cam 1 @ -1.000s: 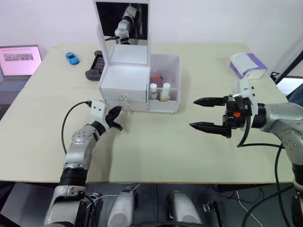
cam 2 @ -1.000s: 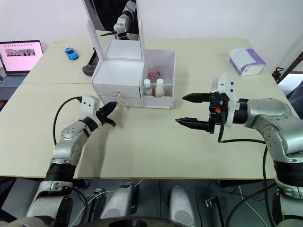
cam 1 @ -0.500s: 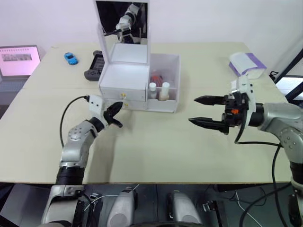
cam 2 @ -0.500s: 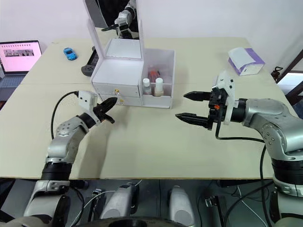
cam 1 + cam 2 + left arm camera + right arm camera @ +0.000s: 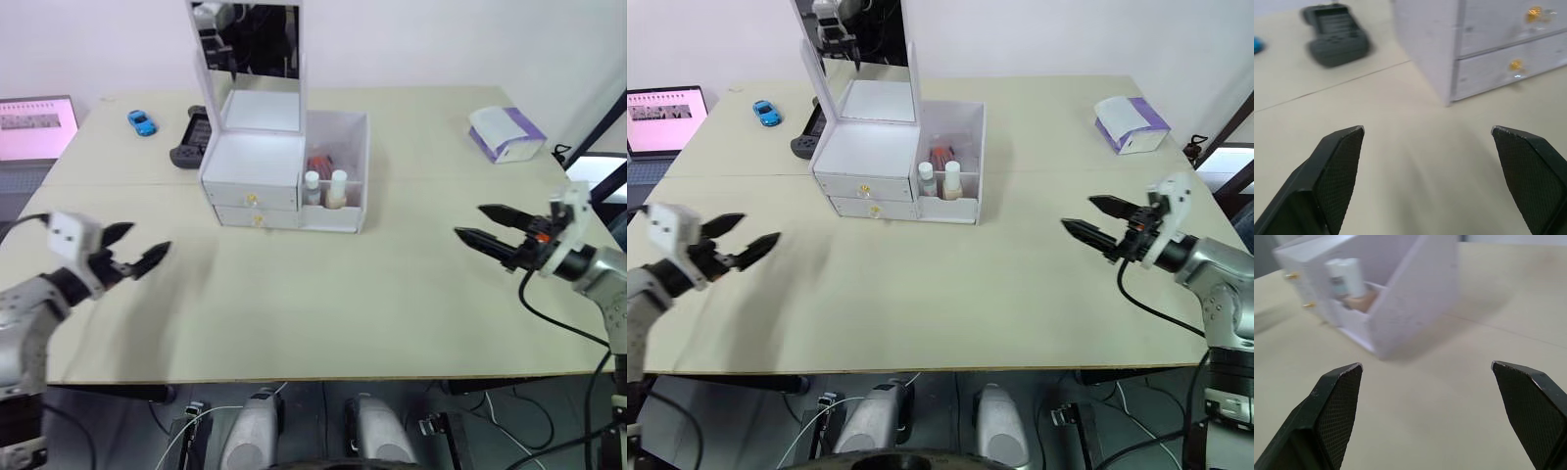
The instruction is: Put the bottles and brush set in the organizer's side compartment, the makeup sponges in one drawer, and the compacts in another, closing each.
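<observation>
The white organizer [image 5: 257, 166] stands mid-table with a mirror raised at its back. Both its drawers [image 5: 1508, 46] are shut, each with a gold knob. In the side compartment [image 5: 348, 147] stand two small white-capped bottles [image 5: 325, 188] with the red brush set [image 5: 321, 162] behind them. My left gripper [image 5: 147, 240] is open and empty over bare table, well to the left of the organizer. My right gripper [image 5: 468, 220] is open and empty too, far to its right. The makeup sponges and compacts are out of view.
A black game controller [image 5: 189, 142] and a blue toy car [image 5: 140, 121] lie left of the organizer. A laptop [image 5: 34, 122] sits at the far left edge. A white-and-purple packet [image 5: 505, 132] lies at the back right.
My left gripper opened and drew back to the left, away from the lower drawer front. My right gripper pulled back to the right, still open.
</observation>
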